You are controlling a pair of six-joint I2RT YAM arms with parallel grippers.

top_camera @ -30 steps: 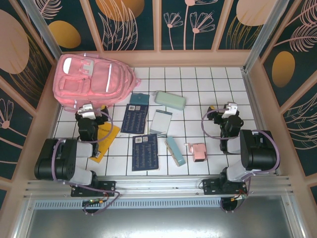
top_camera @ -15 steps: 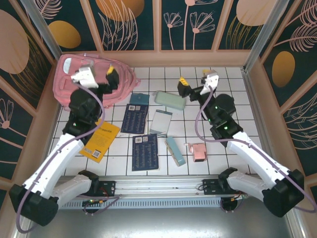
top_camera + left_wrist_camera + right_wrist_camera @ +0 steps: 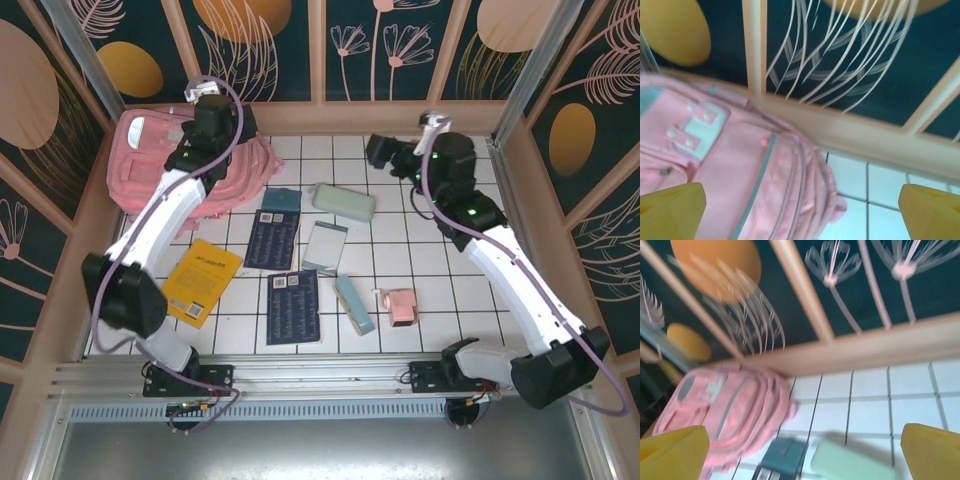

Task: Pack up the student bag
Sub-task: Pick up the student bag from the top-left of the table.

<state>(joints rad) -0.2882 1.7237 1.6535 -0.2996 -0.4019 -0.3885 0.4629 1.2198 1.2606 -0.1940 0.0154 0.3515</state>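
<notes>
White arm links (image 3: 165, 215); black joints (image 3: 122, 292); purple cables (image 3: 237, 108); yellow fingers (image 3: 670, 210).

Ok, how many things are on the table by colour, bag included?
Pink: 2 (student bag, small pink item)
Dark blue: 2 (far booklet, near booklet)
Yellow: 1 (book)
Teal, mint or pale blue: 4 (case, pouch, pad, box)
Total: 9

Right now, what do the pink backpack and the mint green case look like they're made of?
The student bag looks like soft matte fabric: it slumps, with stitched seams and zipper lines. The mint green case seems smooth plastic or coated fabric, evenly coloured with rounded corners; which one, I cannot tell.
</notes>
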